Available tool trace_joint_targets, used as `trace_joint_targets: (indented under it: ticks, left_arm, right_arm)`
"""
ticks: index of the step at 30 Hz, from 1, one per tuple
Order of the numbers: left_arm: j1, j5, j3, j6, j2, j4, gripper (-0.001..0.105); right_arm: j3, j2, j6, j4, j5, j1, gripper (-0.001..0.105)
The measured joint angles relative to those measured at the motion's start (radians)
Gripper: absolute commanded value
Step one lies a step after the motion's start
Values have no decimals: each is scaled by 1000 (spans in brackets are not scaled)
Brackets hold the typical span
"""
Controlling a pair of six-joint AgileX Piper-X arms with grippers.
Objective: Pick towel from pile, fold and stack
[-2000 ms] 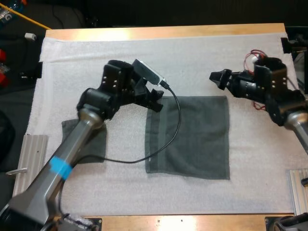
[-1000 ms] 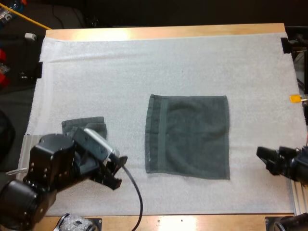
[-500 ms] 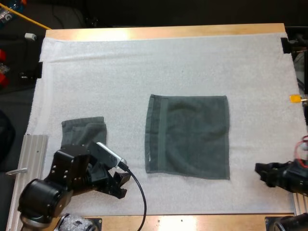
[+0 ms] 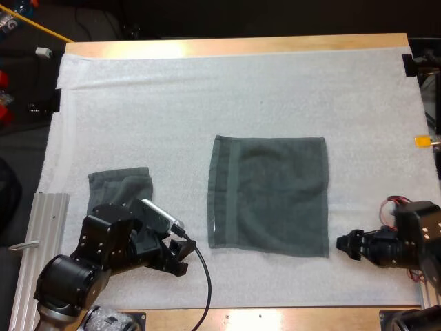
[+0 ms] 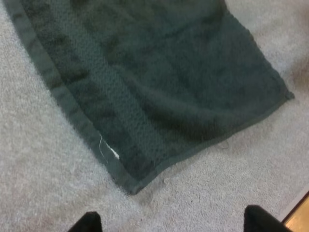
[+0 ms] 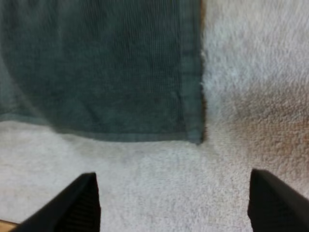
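Observation:
A dark grey-green towel [image 4: 269,196] lies spread flat in the middle of the white mat [image 4: 207,89]. A second, smaller towel [image 4: 118,186] lies folded or bunched at the mat's left. My left gripper [image 4: 182,256] hovers well above the mat just left of the flat towel's near left corner, open; its fingertips [image 5: 86,223] stand wide apart, short of that corner of the towel [image 5: 145,92]. My right gripper [image 4: 347,245] sits low just right of the near right corner, open as well, with the towel [image 6: 96,67] ahead of its fingertips [image 6: 83,202]. Neither holds anything.
Ribbed metal rails [image 4: 40,231] run along the mat's near left and near right sides. The wooden table edge [image 4: 275,318] runs close behind both grippers. Bare mat stretches beyond the flat towel.
Earlier both arms were at the towel's far corners; they swung back to the near side. Over the last half second the left gripper crept right and the right gripper left, toward the near corners.

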Motion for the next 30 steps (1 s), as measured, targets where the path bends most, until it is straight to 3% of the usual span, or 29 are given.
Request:
trace_joint_targets:
  ticks: [7,20,30]
  left_arm:
    - [0,2,0,-3,0,-4,58]
    - [0,15,0,-12,50,-25,58]
    - [0,32,0,-19,58,-24,58]
  right_arm:
    - [56,131,20,-109,-79,0,63]
    - [61,340,61,-248,-106,63,63]
    - [61,480,207,-398,-101,108,62]
